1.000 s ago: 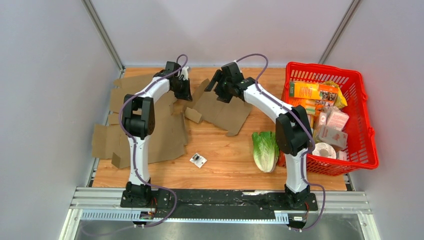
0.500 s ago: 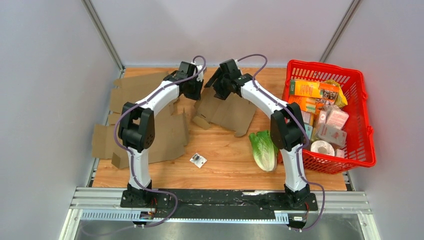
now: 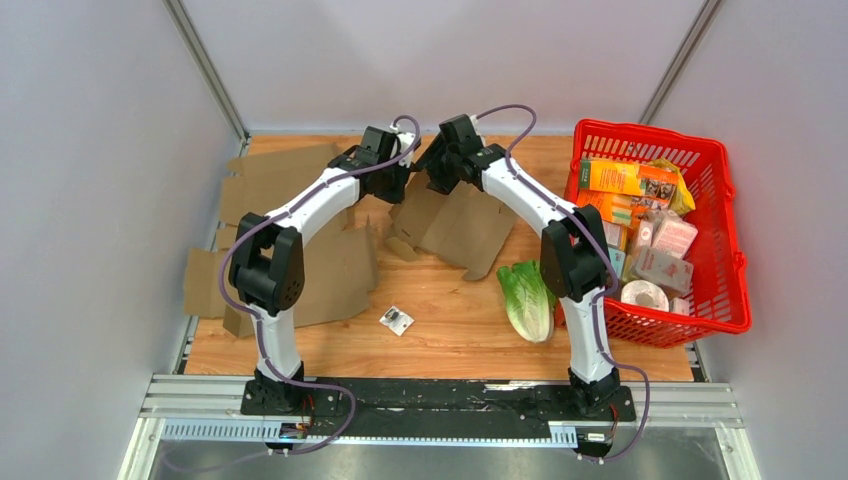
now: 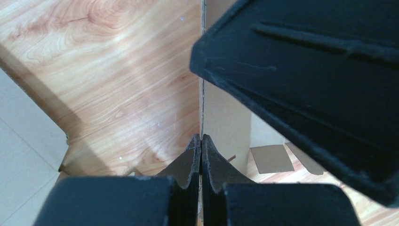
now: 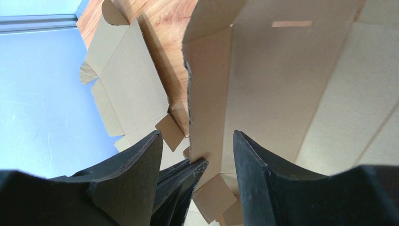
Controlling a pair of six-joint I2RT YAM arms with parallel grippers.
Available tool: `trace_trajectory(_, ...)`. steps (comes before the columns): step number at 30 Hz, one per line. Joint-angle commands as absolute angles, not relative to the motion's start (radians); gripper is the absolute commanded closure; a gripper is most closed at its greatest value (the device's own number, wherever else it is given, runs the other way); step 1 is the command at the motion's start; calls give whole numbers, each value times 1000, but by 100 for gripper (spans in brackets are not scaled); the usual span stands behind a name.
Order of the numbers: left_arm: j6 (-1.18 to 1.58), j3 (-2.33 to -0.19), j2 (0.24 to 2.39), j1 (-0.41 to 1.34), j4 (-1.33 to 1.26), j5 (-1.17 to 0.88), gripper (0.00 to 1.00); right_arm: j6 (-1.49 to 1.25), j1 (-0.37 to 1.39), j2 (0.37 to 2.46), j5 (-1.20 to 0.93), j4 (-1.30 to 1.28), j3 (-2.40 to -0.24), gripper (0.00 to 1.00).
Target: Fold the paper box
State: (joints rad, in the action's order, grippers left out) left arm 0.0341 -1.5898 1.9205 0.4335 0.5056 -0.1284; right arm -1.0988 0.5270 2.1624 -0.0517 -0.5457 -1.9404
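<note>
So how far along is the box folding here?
Early. Done: the left gripper is shut on one edge of the box, and that edge looks raised off the table. In hand: the right gripper stands open astride a neighbouring panel edge, not yet clamped. Left: all the folding. The box is mostly a flat cutout, with no walls stood up and no tabs tucked.
</note>
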Motion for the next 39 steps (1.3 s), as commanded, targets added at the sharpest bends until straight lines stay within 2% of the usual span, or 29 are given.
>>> trace_trajectory(1, 2, -1571, 1847, 452, 476, -124, 97, -1100, 537, 2181, -21, -538, -1960, 40)
trace_trajectory(6, -31, -1508, 1793, 466, 419, -117, 97, -1111, 551, 2184, -2, -540, -1956, 43)
trace_trajectory(9, -34, -1494, 1776, 468, 408, -120, 97, -1114, 555, 2183, -2, -541, -1948, 54)
trace_trajectory(13, -38, -1470, 1755, 472, 385, -133, 97, -1120, 557, 2183, -2, -537, -1944, 58)
trace_trajectory(17, -38, -1471, 1752, 479, 393, -127, 97, -1137, 557, 2166, -2, -519, -1908, 74)
trace_trajectory(18, -32, -1467, 1747, 479, 393, -127, 97, -1144, 557, 2163, -9, -496, -1895, 81)
trace_trajectory(21, -5, -1447, 1721, 477, 385, -117, 89, -1158, 540, 2157, -87, -438, -1852, 93)
trace_trajectory(22, 36, -1433, 1709, 474, 377, -117, 81, -1161, 528, 2157, -109, -422, -1842, 94)
trace_trajectory(24, 67, -1384, 1663, 460, 338, -129, 74, -1161, 517, 2152, -168, -378, -1803, 100)
trace_trajectory(25, 102, -1365, 1648, 451, 327, -135, 68, -1161, 506, 2149, -185, -361, -1787, 100)
trace_trajectory(30, 201, -1195, 1499, 397, 195, -181, 56, -1172, 471, 2073, -267, -206, -1617, 100)
trace_trajectory(31, 222, -1166, 1476, 388, 145, -187, 50, -1173, 457, 2051, -278, -186, -1599, 100)
trace_trajectory(34, 236, -1063, 1407, 385, 54, -218, 45, -1203, 425, 2025, -350, -60, -1504, 100)
trace_trajectory(39, 258, -916, 1344, 385, -57, -259, 45, -1236, 400, 2010, -439, 87, -1450, 100)
